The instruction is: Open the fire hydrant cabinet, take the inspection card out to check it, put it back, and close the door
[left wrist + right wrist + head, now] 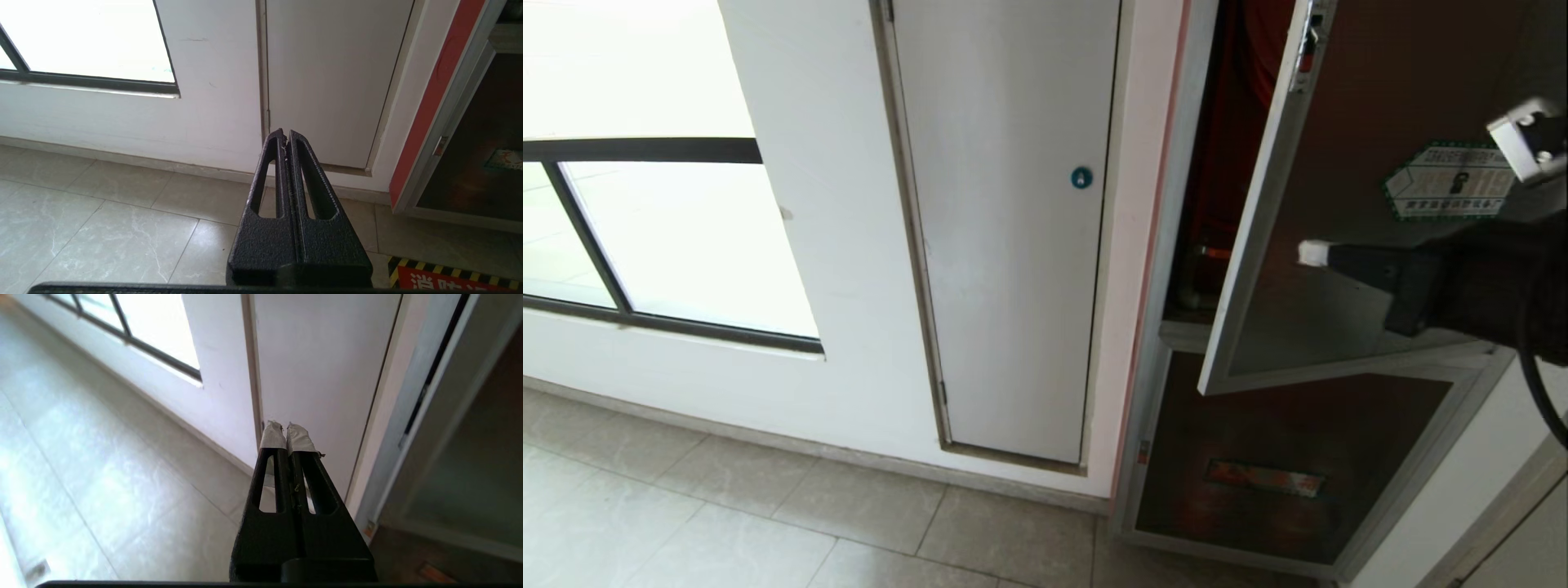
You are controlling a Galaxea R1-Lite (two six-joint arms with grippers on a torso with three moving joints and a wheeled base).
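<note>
My right jaws point(1307, 253) are clenched, empty, before the half-open door point(1339, 269). Left jaws point(284, 139) clenched too. The door's sticker point(1441, 184) is unreadable.

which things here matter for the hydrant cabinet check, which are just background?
Job:
- fire hydrant cabinet, red inside
- door, ajar
- right gripper, shut and empty, in front of the door

Background:
- white door with blue lock
- window
- lower dark panel
- left gripper, parked, shut
</note>
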